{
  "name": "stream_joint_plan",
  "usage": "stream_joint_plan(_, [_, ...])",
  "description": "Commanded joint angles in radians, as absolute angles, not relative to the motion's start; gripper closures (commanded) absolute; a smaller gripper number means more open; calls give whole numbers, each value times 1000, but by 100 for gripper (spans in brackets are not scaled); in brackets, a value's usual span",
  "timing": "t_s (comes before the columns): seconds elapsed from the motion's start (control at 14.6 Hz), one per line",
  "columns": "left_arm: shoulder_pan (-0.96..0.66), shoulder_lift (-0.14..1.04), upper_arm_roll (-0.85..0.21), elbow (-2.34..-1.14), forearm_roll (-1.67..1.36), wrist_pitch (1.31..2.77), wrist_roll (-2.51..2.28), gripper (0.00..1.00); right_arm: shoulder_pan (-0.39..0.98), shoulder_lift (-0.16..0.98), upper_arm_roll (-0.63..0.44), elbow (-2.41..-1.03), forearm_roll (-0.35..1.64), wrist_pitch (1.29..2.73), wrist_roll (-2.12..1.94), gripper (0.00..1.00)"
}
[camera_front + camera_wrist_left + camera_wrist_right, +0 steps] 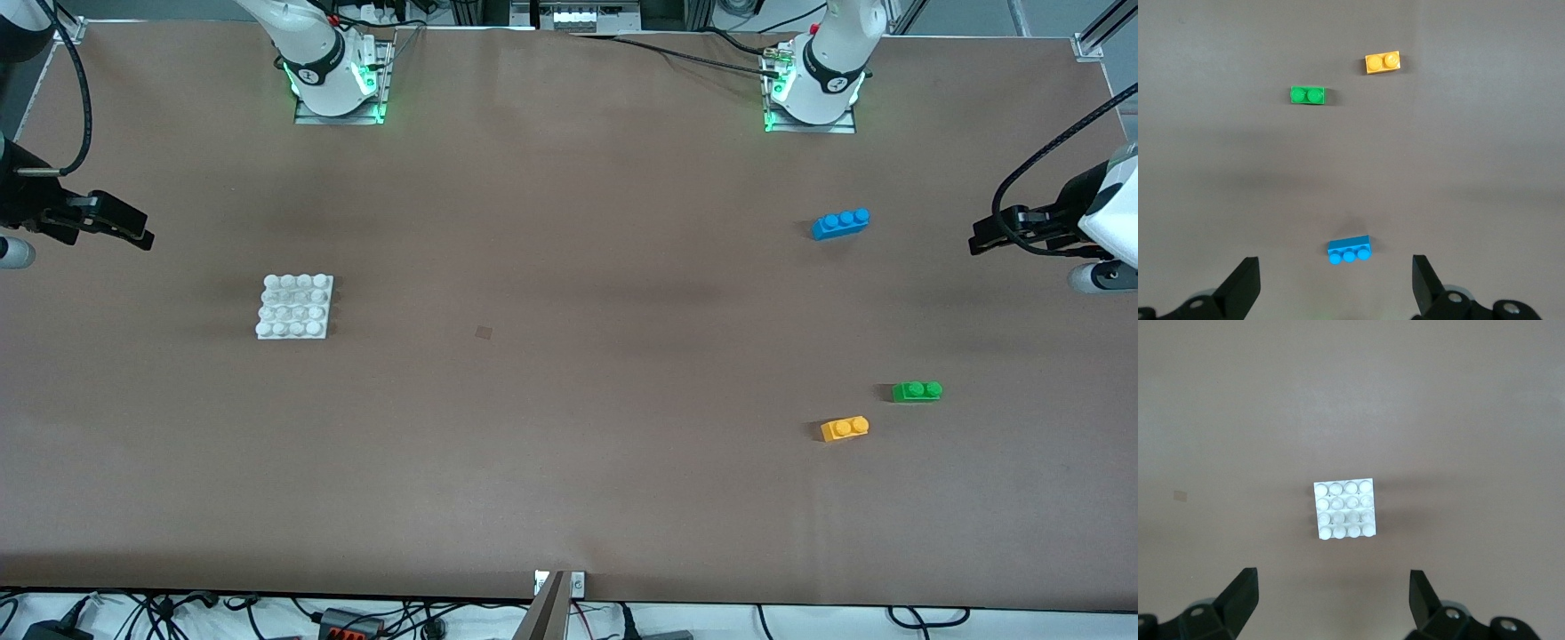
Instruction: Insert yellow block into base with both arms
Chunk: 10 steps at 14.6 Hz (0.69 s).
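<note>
The yellow block (pixel 845 429) lies flat on the table toward the left arm's end, studs up; it also shows in the left wrist view (pixel 1382 62). The white base (pixel 295 306) lies toward the right arm's end and shows in the right wrist view (pixel 1345 509). My left gripper (pixel 982 242) is open and empty, up in the air over the table's edge at the left arm's end; its fingers (pixel 1245 283) frame the blue brick. My right gripper (pixel 133 233) is open and empty, up in the air over the right arm's end.
A green two-stud brick (pixel 917 390) lies beside the yellow block, a little farther from the front camera. A blue three-stud brick (pixel 840 223) lies farther still, also in the left wrist view (pixel 1349 249). A small dark mark (pixel 483 332) is on the table's middle.
</note>
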<state>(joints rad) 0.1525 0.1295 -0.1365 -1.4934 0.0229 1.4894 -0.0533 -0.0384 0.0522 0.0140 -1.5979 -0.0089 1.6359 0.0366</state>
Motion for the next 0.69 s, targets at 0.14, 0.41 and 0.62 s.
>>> stream_joint_plan(0.14, [155,140,-135,-1473,5,1479,-34,0,-35,52,15,-1583,-15,1585,41,0])
stream_joint_plan(0.41, [155,140,-135,-1473,3,1477,-34,0,-35,57,15,-1588,-17,1559,45,0])
stream_joint_plan(0.62, [155,140,-135,-1473,3,1477,-34,0,-37,72,15,-1585,-15,1453,37,0])
